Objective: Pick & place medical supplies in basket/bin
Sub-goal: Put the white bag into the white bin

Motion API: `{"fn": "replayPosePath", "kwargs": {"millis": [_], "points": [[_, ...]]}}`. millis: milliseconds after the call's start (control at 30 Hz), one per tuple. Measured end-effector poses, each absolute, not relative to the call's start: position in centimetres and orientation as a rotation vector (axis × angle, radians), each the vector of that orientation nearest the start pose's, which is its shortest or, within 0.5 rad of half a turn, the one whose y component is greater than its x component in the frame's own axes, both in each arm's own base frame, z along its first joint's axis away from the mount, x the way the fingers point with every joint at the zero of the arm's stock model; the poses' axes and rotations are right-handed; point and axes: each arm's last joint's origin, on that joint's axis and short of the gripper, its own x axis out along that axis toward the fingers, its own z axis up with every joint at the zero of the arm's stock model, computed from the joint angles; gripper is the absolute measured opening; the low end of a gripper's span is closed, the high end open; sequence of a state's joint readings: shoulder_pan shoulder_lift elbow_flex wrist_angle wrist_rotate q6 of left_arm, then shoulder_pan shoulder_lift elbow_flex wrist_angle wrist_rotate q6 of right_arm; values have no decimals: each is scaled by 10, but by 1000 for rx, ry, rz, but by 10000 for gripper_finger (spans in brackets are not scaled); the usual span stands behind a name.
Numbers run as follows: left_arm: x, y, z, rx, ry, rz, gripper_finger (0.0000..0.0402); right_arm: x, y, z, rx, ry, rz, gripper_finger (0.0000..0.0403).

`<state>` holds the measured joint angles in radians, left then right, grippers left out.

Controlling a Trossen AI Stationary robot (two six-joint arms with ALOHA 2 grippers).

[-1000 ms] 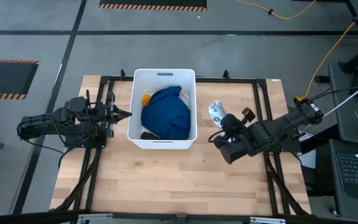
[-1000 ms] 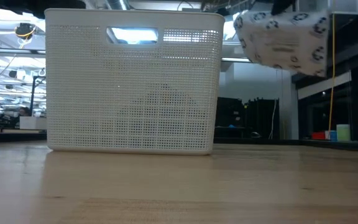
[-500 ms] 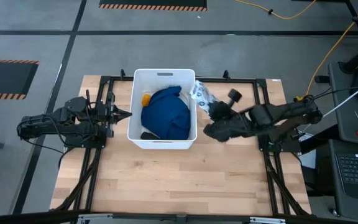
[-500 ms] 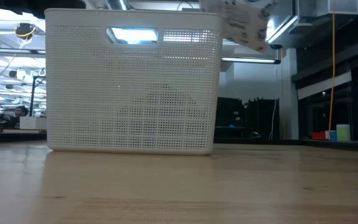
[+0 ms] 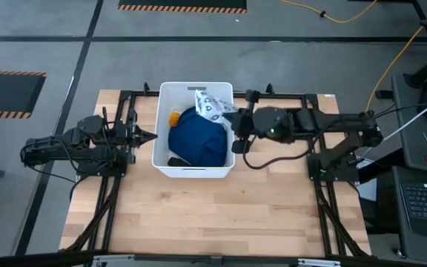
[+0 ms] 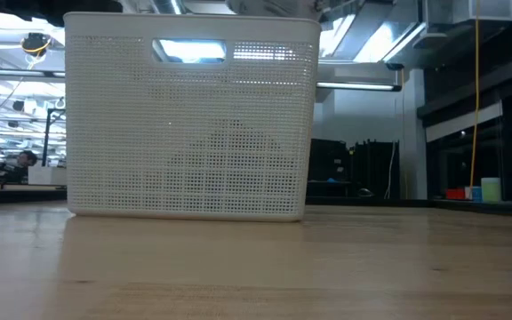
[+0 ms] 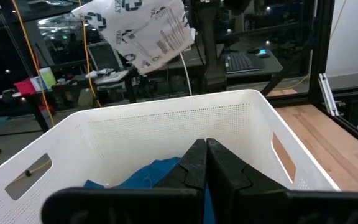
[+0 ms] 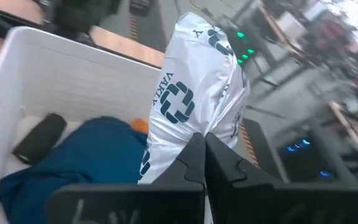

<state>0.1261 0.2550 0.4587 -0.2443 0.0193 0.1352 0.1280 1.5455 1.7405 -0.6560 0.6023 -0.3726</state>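
The white tub [image 5: 230, 152] stands mid-table, and its perforated near wall [image 6: 192, 116] fills the low view. In it lie the dark blue cloth [image 5: 197, 139], the orange bottle [image 5: 174, 117] and the black oblong [image 5: 176, 161]. My right gripper [image 5: 233, 121] reaches over the tub's right rim, shut on the white dark-dotted packet [image 5: 209, 104], which hangs in the air above the cloth. My left gripper [image 5: 151, 136] waits shut just left of the tub, touching nothing. My right gripper [image 8: 204, 142] pinches the packet's lower end [image 8: 188, 127] between its two fingers. It comes about level from the table's right. The packet is lifted clear and sticks out beyond the fingertips over the tub's inside [image 7: 138, 31], touching neither rim nor cloth.
Black frame rails [image 5: 288, 96] run along the table's left, right and far sides. Bare wood [image 5: 213, 215] lies near of the tub. A yellow cable [image 5: 391, 59] and a desk with a keyboard [image 5: 425, 200] are off the table's right edge.
My right gripper has swung from the table's right side toward the far left, up and over the tub's right rim, turning to point left. The packet went with it, from right of the tub to above the cloth, rising out of the low view.
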Motion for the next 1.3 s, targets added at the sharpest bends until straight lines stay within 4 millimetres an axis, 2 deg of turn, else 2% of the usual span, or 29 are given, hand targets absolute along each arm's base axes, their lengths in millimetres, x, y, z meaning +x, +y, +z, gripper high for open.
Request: {"fn": "replayPosePath", "kwargs": {"millis": [133, 300, 433, 800, 1167, 1300], "points": [[88, 11, 274, 133, 48, 104, 2, 328, 15, 432, -516, 506, -280, 0], [88, 11, 274, 133, 48, 104, 7, 334, 4, 431, -540, 499, -275, 0], [88, 11, 274, 139, 48, 104, 6, 344, -5, 425, -517, 481, -203, 0], [88, 11, 274, 140, 48, 104, 6, 379, -51, 382, -478, 619, -236, 0], [88, 11, 274, 140, 48, 105, 2, 398, -107, 345, -394, 682, -214, 0], [88, 11, 274, 150, 49, 104, 5, 406, -123, 323, -342, 719, -141, 0]]}}
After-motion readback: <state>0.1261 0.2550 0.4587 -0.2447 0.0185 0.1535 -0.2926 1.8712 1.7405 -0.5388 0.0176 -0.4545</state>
